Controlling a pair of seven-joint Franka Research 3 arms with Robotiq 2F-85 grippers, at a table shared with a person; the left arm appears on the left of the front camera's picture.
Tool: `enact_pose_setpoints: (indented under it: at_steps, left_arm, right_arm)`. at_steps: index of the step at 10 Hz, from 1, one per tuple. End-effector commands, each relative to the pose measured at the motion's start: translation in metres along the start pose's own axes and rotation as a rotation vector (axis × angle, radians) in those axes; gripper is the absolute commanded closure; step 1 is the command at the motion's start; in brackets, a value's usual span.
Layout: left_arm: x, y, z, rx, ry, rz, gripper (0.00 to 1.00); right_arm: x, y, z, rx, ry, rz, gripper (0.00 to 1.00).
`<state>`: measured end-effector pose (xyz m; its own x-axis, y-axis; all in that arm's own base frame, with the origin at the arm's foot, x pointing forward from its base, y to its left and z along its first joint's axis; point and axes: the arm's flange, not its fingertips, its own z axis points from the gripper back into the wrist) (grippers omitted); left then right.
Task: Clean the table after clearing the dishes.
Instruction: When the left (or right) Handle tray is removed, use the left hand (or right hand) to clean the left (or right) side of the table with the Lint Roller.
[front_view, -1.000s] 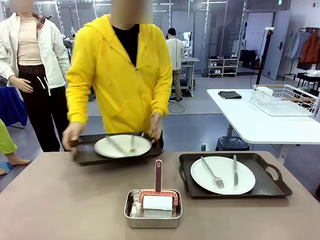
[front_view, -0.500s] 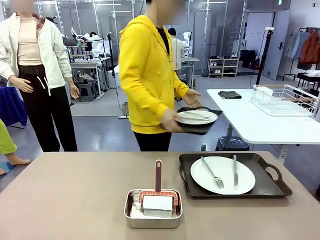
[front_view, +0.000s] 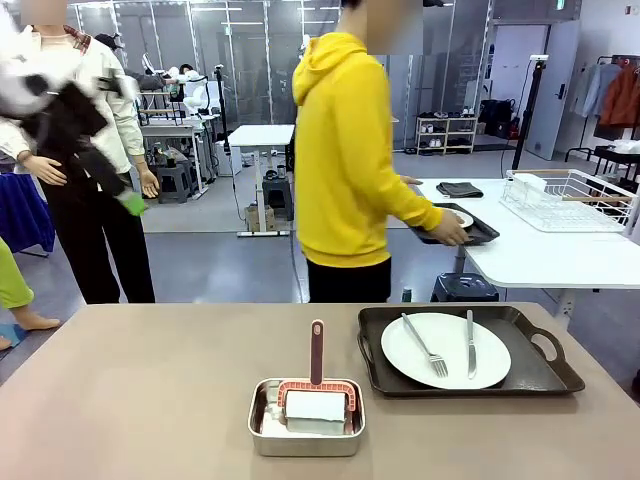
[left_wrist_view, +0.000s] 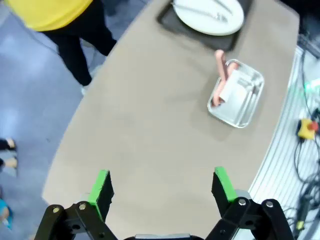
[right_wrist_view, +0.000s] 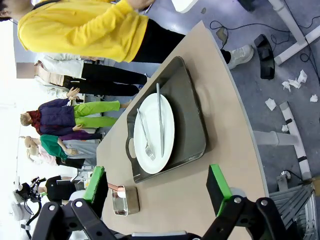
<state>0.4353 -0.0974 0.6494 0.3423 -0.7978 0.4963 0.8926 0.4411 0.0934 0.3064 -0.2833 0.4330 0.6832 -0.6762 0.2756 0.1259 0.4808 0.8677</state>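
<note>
Left gripper (left_wrist_view: 162, 182): seen high above the left end of the table; its jaws are spread wide, the green pads (left_wrist_view: 102, 184) are well apart and nothing is held between them. In the front view it is seen only as a blur at the upper left.
Table (front_view: 140, 400): a taupe tabletop, bare over its whole left half.
Steel pan (front_view: 258, 428): set near the middle of the tabletop's near edge, apart from the tray to its right.
Roller tool (front_view: 316, 392): laid in the steel pan; its white roll lies in the pan and its reddish handle is pointed straight up.
Person (front_view: 350, 170): stood beyond the far edge in a yellow hoodie, turned toward the white table.
Tray (front_view: 545, 378): a dark handled tray placed on the right half of the tabletop, nearer the far edge than the pan.
Plate (front_view: 445, 368): round and white, set toward the tray's left side.
Fork (front_view: 426, 346): laid on the plate's left side.
Knife (front_view: 470, 343): laid on the plate's right side, apart from the fork.
Second tray (front_view: 478, 233): held in the person's hand (front_view: 447, 232) at the near-left corner of the white table (front_view: 530, 255); whether it is set down cannot be told. A white plate rim is glimpsed on it.
Wire rack (front_view: 570, 200): placed toward the white table's right side.
Right gripper (right_wrist_view: 156, 187): held above the tabletop's right end, jaws spread, nothing gripped.
</note>
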Motion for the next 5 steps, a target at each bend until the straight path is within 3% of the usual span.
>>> enact_pose_setpoints:
  at_steps: [1, 3, 5]
  left_arm:
    - [0.051, -0.012, -0.038, 0.006, 0.074, -0.233, 0.00]
    - [0.103, -0.056, -0.097, -0.058, 0.209, -0.463, 0.00]
    - [0.144, -0.089, -0.153, -0.130, 0.291, -0.600, 0.00]
  right_arm:
    - [-0.001, 0.001, 0.001, 0.006, 0.001, 0.003, 0.00]
    - [-0.001, 0.001, 0.001, 0.006, 0.001, 0.003, 0.00]
    - [-0.001, 0.001, 0.001, 0.006, 0.001, 0.003, 0.00]
